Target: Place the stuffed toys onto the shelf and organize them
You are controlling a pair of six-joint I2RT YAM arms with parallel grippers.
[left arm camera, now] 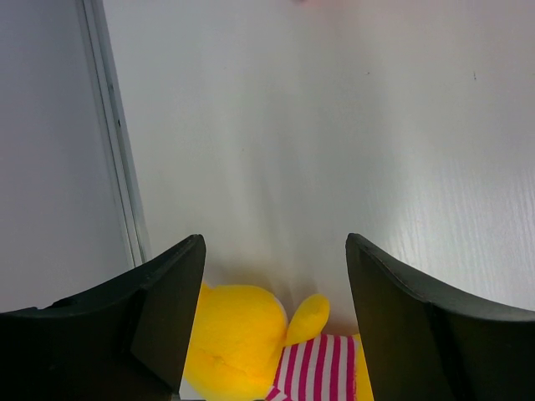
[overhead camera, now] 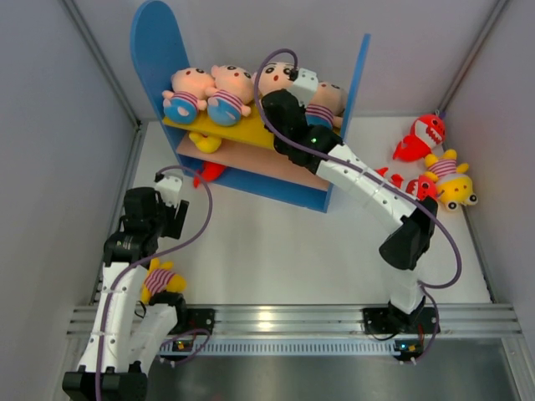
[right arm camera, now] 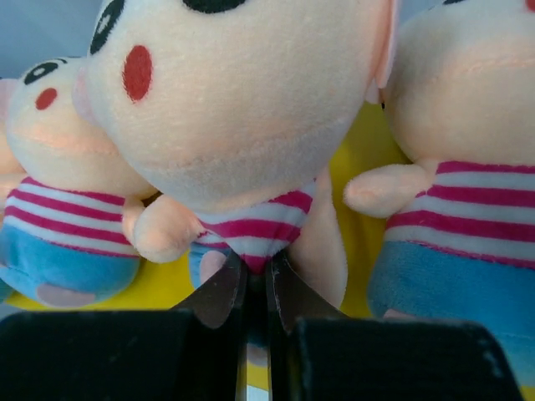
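Held doll (right arm camera: 242,117): peach-headed plush in a pink-striped shirt. It is third in a row of four on the shelf's upper board, close between its neighbours.
Right jaws: pinched almost together on a fold of the held doll's shirt, at the belly below the chin.
Handling: judged light, soft and squashy, neither fragile nor slippery. The large head likely makes it top-heavy, so it may flop once released. A pinch on the body fabric, as here, looks the surest hold, since the head seems too wide to span.
Row mates: end doll (overhead camera: 185,93) and second doll (overhead camera: 231,87) to the left, fourth doll (overhead camera: 332,96) to the right.
Shelf (overhead camera: 157,50): blue side panels, with a yellow board (overhead camera: 242,134) above a pinkish board (overhead camera: 251,160). It stands at the counter's far edge, toward the far-left corner.
Lower level: a yellow toy (overhead camera: 205,142) sits at the left end. A low shark (overhead camera: 211,172), red, lies at the front, on the board or on the counter, I cannot tell which.
Right edge, toward the far-right corner: far shark (overhead camera: 422,135), near shark (overhead camera: 411,185) and a yellow animal (overhead camera: 451,182), all loose.
Near-left corner: a corner animal (left arm camera: 242,342), yellow with a striped shirt, lies on the counter (left arm camera: 334,125).
Left jaws: wide apart, hovering over the corner animal with no contact visible.
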